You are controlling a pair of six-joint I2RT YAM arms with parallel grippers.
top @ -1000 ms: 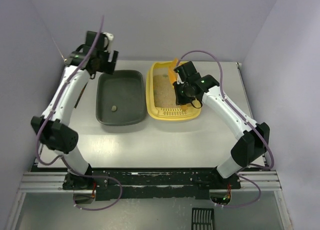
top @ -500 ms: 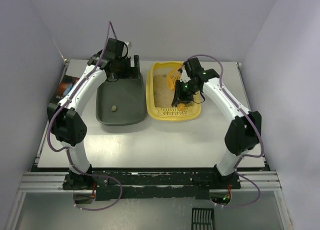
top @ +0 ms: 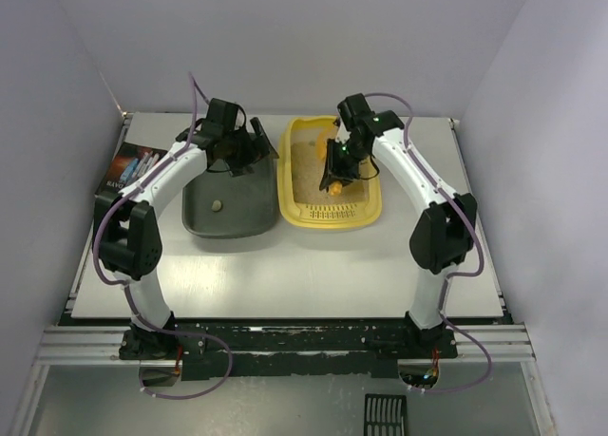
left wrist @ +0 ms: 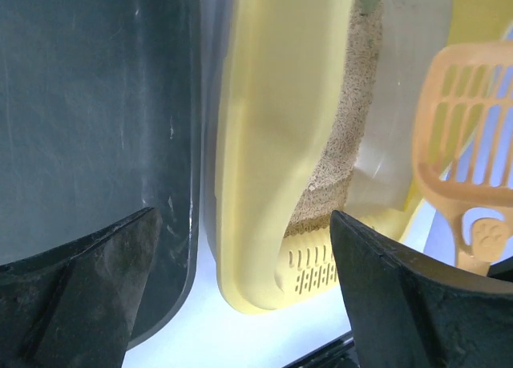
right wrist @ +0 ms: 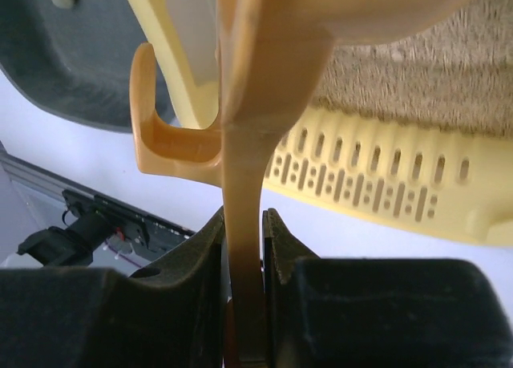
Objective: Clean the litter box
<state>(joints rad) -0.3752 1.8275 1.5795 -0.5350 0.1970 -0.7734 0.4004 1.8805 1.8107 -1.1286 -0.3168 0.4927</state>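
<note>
- The top view showed the litter box (top: 286, 184) on the table (top: 285, 265), right of centre toward the back. The dark tray (top: 195, 218) lay just beside it on the left.
- From above, it was not clear whether the two rims touched. The left wrist view showed a thin pale strip of table between them.
- The top view took in a small pale pellet (top: 217, 205) on the dark tray's floor and a dark printed card (top: 128, 167) at the table's left edge.
- The left gripper (top: 256, 137) hung over the dark tray's back right corner. Its fingers (left wrist: 88, 304) stood wide apart with nothing between them, as the wrist view made plain.
- The right gripper (top: 334, 175) was over the litter box, clamped narrowly on the handle of the orange scoop (right wrist: 244, 224). From above, the gripper covered most of the scoop and only a scrap of orange showed.
- The right wrist view showed the box's slotted ledge (right wrist: 385, 175), with beige litter (right wrist: 417, 71) beyond it.
- The scoop's head was cut off at the top of that picture, so anything on it could not be seen.
- The left wrist view caught the scoop's slotted head at the right edge, partly cropped. Whether it touched the litter could not be told.
</note>
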